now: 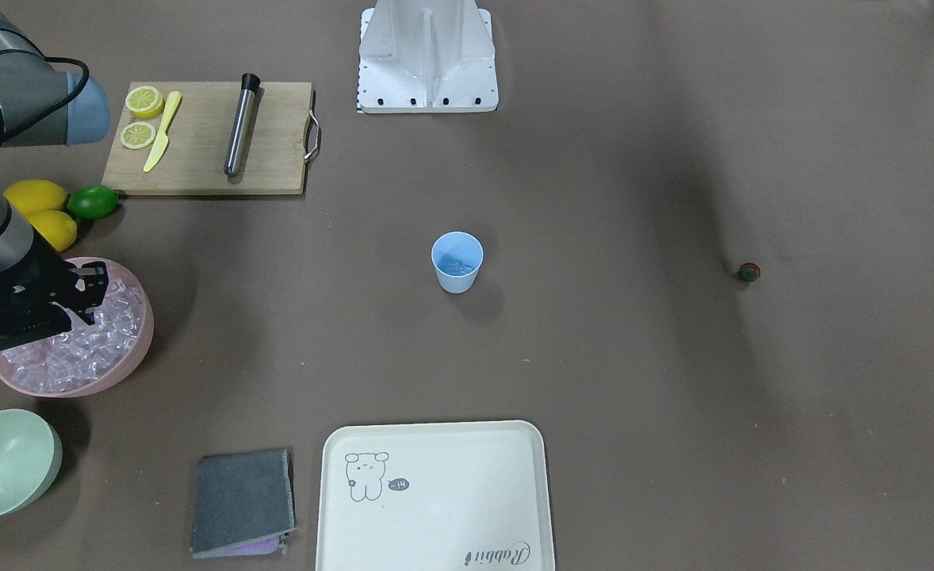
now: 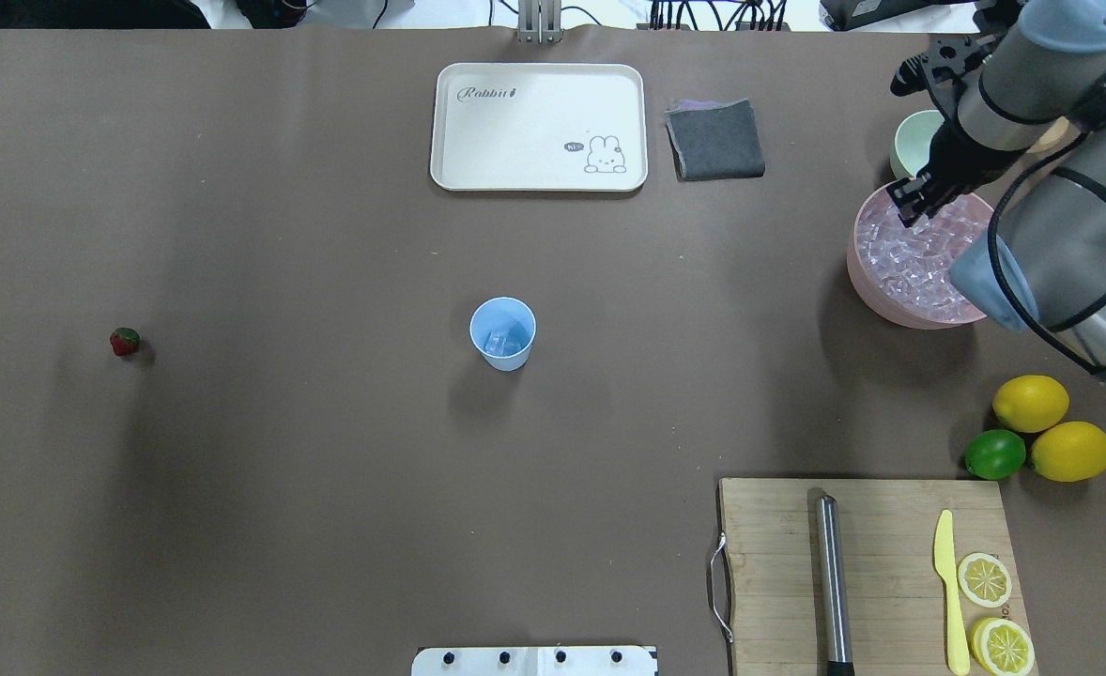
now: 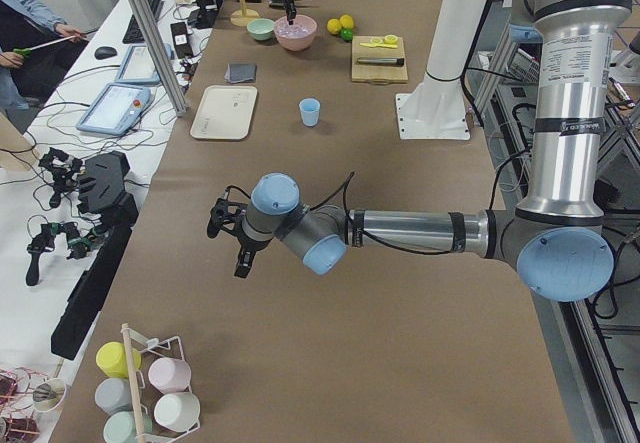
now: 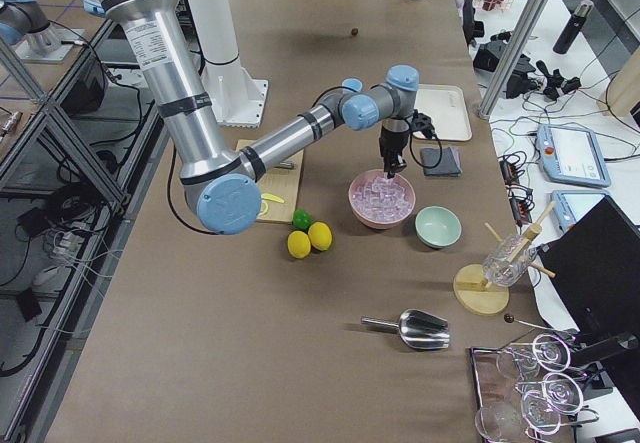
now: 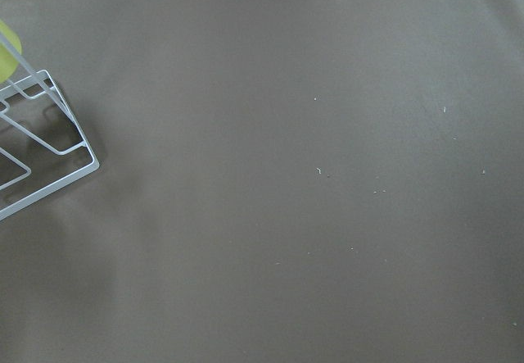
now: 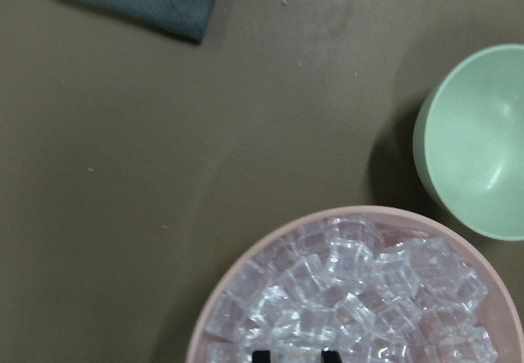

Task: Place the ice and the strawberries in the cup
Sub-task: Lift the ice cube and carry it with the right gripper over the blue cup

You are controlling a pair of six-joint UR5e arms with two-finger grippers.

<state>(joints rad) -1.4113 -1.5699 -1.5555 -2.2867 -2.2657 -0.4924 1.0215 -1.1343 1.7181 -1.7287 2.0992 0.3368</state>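
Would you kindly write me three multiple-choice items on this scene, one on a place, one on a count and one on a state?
1. Where is the strawberry?
A. in the cup
B. beside the lime
C. alone on the bare table

2. How many whole lemons lie by the lime?
A. one
B. two
C. three

3. How does the cup stand?
A. on its side, empty
B. upright, with ice in it
C. upside down

Answers:
1 C: the overhead view shows it with nothing near it, far from the cup.
2 B: two yellow lemons sit next to the green lime.
3 B: its open mouth faces up and clear cubes show inside.
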